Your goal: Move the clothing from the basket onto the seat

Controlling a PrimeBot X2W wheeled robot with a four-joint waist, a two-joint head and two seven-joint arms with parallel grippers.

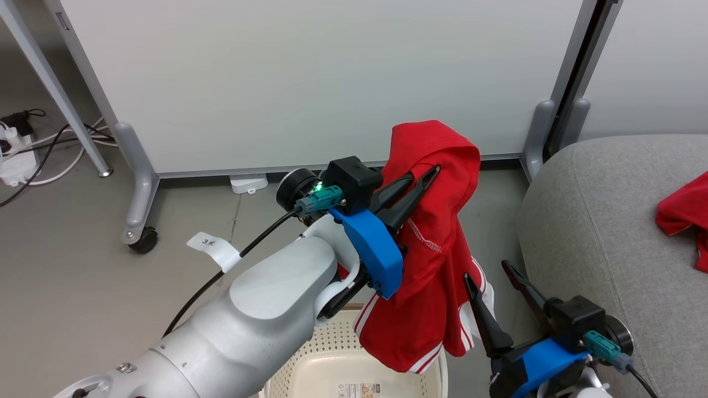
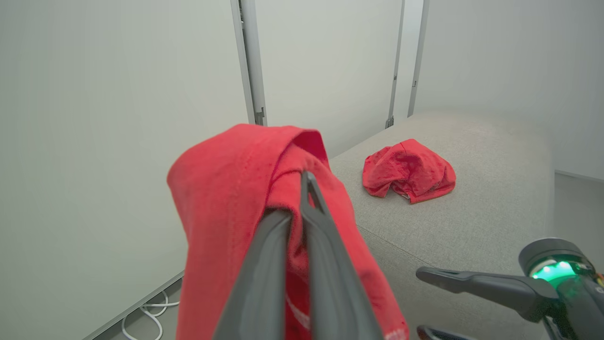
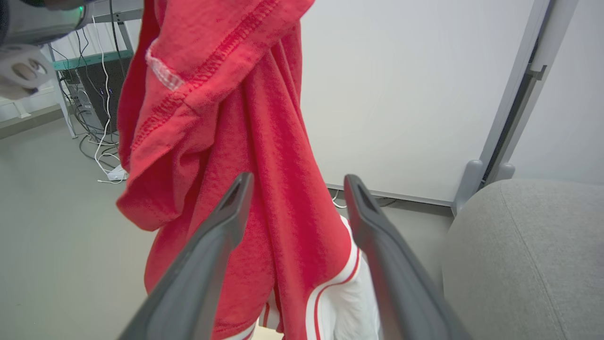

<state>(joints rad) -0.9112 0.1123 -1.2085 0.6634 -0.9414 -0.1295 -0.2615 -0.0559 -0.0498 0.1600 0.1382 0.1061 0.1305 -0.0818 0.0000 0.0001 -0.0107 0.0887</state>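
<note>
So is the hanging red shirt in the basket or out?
Out: the red garment hangs from the shut left gripper, dangling above the basket.

Overhead, two wrists — seemingly one garment point(image 1: 442, 166)

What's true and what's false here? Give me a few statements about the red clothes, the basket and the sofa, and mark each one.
1. The left gripper is clamped on a red garment, holding it up in the air. True.
2. The right gripper grips that garment too. False: its fingers are spread open and pinch nothing.
3. Nothing lies on the sofa. False: a second red garment lies crumpled on it.
4. The basket is pale, with small holes in its wall. True.
</note>
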